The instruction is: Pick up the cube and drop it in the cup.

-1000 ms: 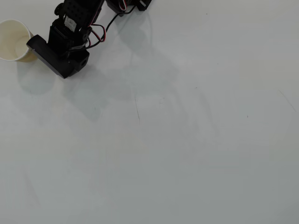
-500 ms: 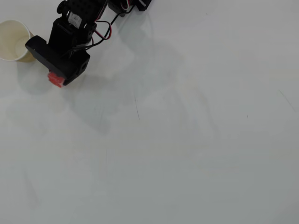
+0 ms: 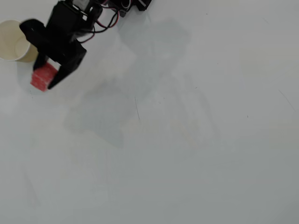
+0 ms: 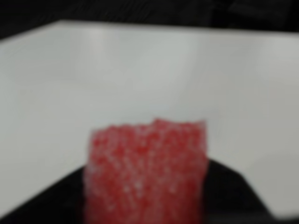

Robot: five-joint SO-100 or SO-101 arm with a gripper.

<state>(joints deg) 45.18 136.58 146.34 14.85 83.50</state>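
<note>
Overhead view: the pincer (image 3: pixel 46 74) grasps the cube (image 3: pixel 43 78) between its black fingers, at the far left of the table (image 3: pixel 187 140), just right of and nearer than the cup (image 3: pixel 13 40). The wrist view shows the cube (image 4: pixel 145 172) blurred, filling the lower centre. To do this well, carry it left and farther until centred over the rim, then release.
</note>
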